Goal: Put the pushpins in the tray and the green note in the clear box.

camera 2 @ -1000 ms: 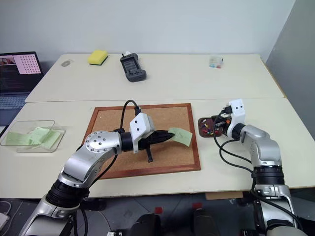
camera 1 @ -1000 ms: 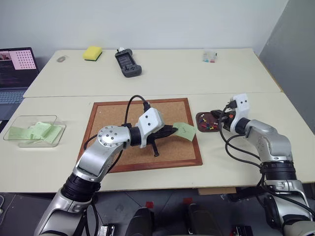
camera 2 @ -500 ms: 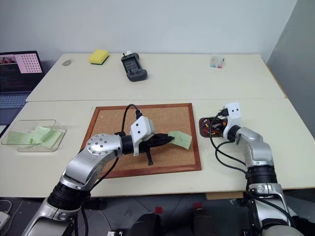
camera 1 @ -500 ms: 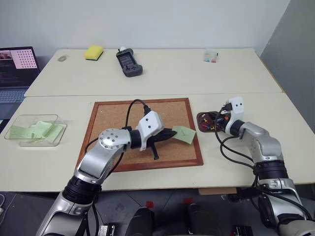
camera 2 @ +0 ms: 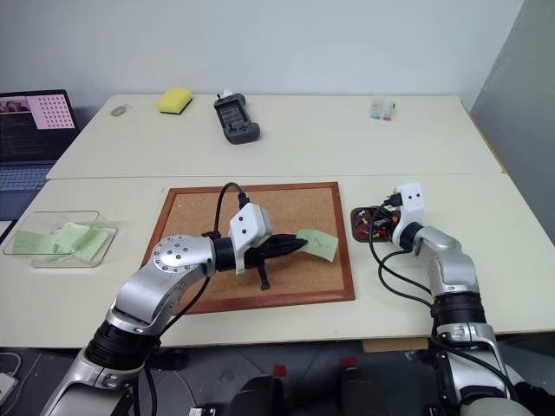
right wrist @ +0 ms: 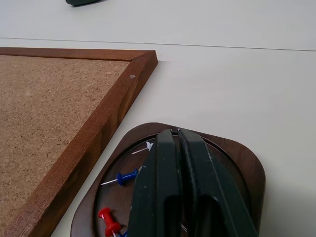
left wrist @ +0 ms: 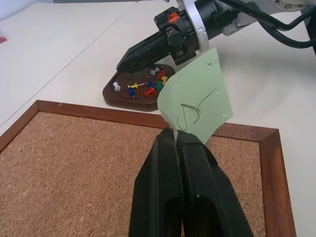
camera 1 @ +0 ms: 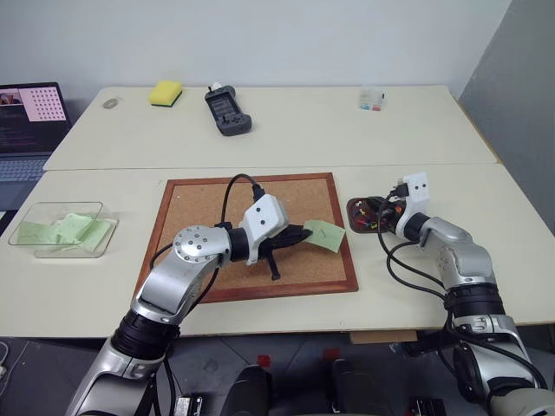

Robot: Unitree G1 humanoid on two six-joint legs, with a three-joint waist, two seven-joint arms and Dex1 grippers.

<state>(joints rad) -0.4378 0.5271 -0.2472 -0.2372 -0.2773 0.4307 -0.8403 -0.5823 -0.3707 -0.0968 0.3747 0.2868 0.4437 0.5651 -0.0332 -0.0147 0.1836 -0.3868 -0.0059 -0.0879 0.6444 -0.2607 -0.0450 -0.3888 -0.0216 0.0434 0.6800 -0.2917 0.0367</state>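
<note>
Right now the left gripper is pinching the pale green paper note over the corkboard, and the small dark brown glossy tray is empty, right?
Not quite. The left gripper does pinch the green note, but the brown tray holds several coloured pushpins, as the left wrist view shows.

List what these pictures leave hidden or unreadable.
- Right wrist view: the right gripper covers much of the tray; whether a pin sits between its near-shut jaws is hidden.
- Left wrist view: the note hides the tray's right end.
- Head views: the pushpins are too small to count.
- Head views: how many green slips lie in the clear box is unclear.
</note>
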